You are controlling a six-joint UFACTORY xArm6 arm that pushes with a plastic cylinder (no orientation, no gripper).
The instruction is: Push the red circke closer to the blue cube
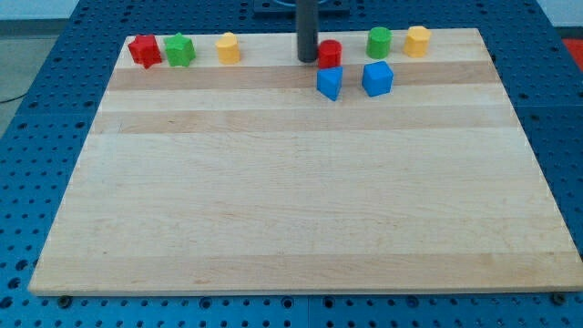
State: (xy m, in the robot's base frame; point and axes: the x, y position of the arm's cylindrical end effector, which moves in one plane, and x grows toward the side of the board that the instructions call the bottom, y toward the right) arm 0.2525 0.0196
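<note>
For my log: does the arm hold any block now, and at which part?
Nothing is held. My tip only stands against the red cylinder, on its side toward the view's left, near the blue triangular block.

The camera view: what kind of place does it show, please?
Probably a robotics lab bench. A pale wooden board lies on a blue perforated table, small coloured blocks such as the red cylinder sit near its top edge, and my tip is beside that cylinder.
</note>
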